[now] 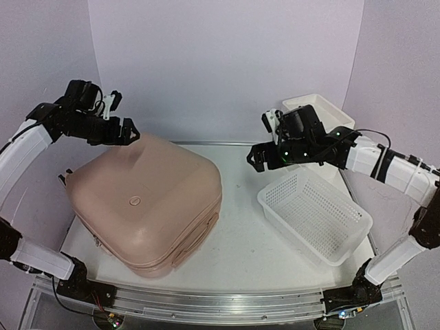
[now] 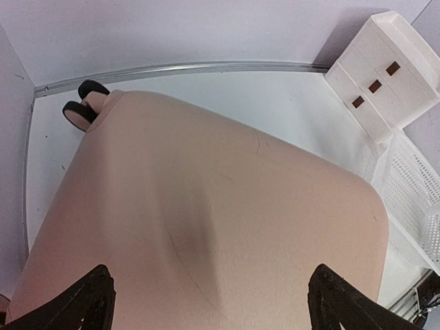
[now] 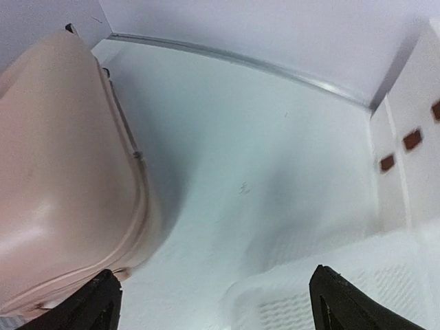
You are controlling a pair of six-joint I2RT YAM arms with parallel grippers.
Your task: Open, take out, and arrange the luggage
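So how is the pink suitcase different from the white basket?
The suitcase is pink, solid-shelled and shut; the basket is white, full of little holes and open on top. The suitcase is much bigger than the basket. Both rest on the table.

A white table (image 1: pixel 247 240) carries a white perforated basket (image 1: pixel 315 214) on its right half, turned at an angle to the near edge and holding nothing. Behind it, in the far right corner, stands a white drawer unit (image 2: pixel 381 69) – three small brown handles (image 2: pixel 375 86) run in a row down its front. The basket lies just beside the unit, and may be touching it, though the views do not settle that. A metal strip (image 2: pixel 206 67) lines the table's far edge under a pale lilac backdrop (image 1: pixel 227 62) – a metal rail (image 1: pixel 220 302) runs along the front.
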